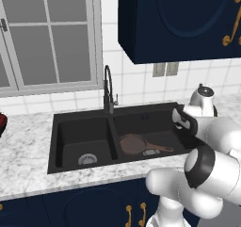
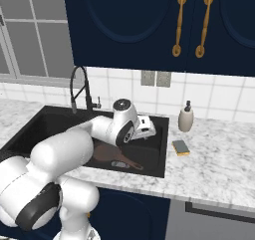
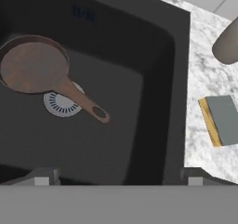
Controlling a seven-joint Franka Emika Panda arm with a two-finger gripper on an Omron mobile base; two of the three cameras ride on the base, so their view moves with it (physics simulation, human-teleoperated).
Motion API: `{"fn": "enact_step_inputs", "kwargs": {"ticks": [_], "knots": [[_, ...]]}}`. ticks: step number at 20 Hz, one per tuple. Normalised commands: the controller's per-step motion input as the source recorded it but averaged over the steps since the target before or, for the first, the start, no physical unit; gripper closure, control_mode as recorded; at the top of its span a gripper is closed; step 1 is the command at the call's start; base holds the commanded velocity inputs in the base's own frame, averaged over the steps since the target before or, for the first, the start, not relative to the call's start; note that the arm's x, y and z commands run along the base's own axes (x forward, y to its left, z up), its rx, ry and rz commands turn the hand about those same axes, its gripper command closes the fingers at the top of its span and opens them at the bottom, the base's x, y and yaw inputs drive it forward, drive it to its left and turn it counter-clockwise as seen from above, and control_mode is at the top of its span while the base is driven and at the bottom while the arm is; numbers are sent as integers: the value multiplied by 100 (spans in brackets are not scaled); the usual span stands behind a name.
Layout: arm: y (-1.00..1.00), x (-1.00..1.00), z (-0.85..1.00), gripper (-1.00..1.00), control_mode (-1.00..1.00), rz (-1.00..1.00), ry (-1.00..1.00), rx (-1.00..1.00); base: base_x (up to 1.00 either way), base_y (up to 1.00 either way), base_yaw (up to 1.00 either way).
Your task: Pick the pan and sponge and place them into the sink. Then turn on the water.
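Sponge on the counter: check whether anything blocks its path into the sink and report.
Nothing visible blocks it. The sponge lies flat on the marble counter just right of the sink, with bare counter between. The soap bottle stands behind it, off the path. The pan already lies in that basin, toward its left side.

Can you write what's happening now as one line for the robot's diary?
pan: in sink, right basin | sponge: on counter | gripper: open, above basin | water: off
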Motion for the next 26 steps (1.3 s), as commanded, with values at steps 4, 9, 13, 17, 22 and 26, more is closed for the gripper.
{"fn": "enact_step_inputs", "kwargs": {"ticks": [4,9,13,17,22,26], "knots": [[-48,-5,44,-100,-100,0,1,0,0,0,0],[-55,0,29,-100,-100,0,3,1,0,0,0],[-64,0,5,-100,-100,-2,1,6,0,0,0],[-60,1,0,-100,-100,0,6,6,0,0,0],[-43,15,0,-100,-100,0,12,5,0,0,0],[-23,33,-6,-100,-100,0,17,0,0,0,0]]}}
